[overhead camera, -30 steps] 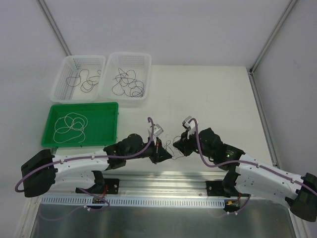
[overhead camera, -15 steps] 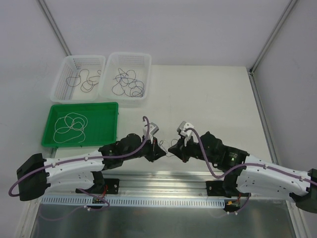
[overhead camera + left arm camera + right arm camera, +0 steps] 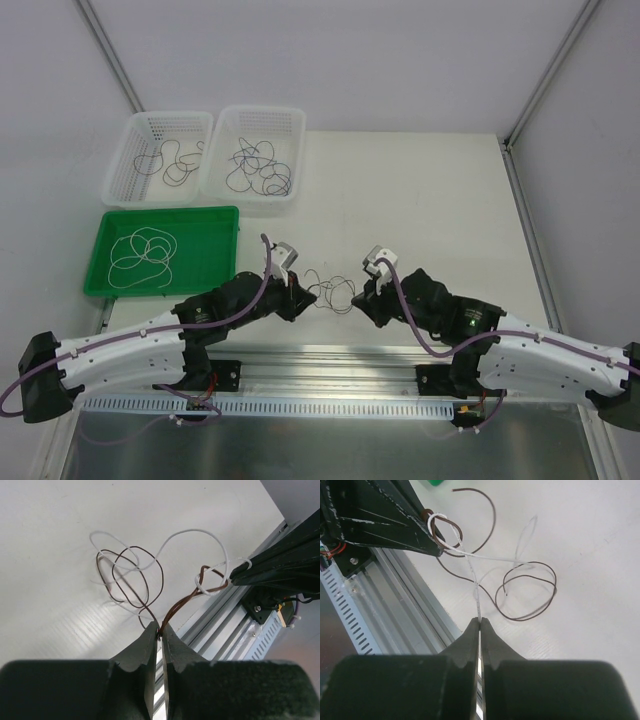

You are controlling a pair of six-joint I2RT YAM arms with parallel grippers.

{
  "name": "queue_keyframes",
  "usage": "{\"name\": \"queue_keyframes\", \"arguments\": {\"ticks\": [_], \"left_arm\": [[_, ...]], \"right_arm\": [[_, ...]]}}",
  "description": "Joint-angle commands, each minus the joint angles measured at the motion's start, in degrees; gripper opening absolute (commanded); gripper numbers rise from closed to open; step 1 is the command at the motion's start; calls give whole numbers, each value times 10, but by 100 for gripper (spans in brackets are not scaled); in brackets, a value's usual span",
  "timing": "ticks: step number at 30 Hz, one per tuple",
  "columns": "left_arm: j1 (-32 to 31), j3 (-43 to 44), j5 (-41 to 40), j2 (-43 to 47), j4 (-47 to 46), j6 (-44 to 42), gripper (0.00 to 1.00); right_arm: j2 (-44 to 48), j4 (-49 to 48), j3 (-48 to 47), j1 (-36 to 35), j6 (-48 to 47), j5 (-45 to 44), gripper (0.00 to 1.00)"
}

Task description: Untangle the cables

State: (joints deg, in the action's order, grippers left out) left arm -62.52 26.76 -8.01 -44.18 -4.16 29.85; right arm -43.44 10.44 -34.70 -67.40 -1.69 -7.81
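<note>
A small tangle of thin brown and white cables [image 3: 330, 291] hangs between my two grippers near the table's front edge. My left gripper [image 3: 297, 296] is shut on the brown cable [image 3: 180, 605], pinched at its fingertips [image 3: 160, 631]. The white cable [image 3: 192, 530] loops through the brown coils. My right gripper [image 3: 358, 297] is shut on the white cable [image 3: 478, 600], which runs taut from its tips [image 3: 479, 621] toward the left gripper's fingers [image 3: 395, 527]. A brown loop [image 3: 520, 619] hangs in the air beside it.
A green tray [image 3: 225, 222] with a white cable sits at the left. Behind it stand two white baskets, the left one [image 3: 120, 160] with brownish cables, the right one [image 3: 296, 150] with dark cables. A metal rail [image 3: 330, 365] runs along the front edge.
My left gripper has moved left, so my grippers are farther apart. The tangle between them has been stretched open.
</note>
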Motion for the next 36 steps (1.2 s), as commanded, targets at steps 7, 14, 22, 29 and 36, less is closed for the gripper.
{"name": "queue_keyframes", "arguments": {"ticks": [7, 14, 22, 29, 36], "left_arm": [[6, 43, 69, -38, -13, -60, 5], [6, 37, 57, -42, -16, -61, 2], [6, 36, 59, -66, -18, -3, 0], [6, 47, 98, -107, -37, 13, 0], [6, 46, 126, -111, -49, 8, 0]], "right_arm": [[-51, 58, -68, -5, 15, 10, 1], [-82, 133, -97, -6, 59, -103, 27], [-17, 51, -78, -21, 37, -27, 38], [-37, 9, -78, -27, 21, -45, 38], [-87, 29, -109, -26, -50, -57, 37]]}}
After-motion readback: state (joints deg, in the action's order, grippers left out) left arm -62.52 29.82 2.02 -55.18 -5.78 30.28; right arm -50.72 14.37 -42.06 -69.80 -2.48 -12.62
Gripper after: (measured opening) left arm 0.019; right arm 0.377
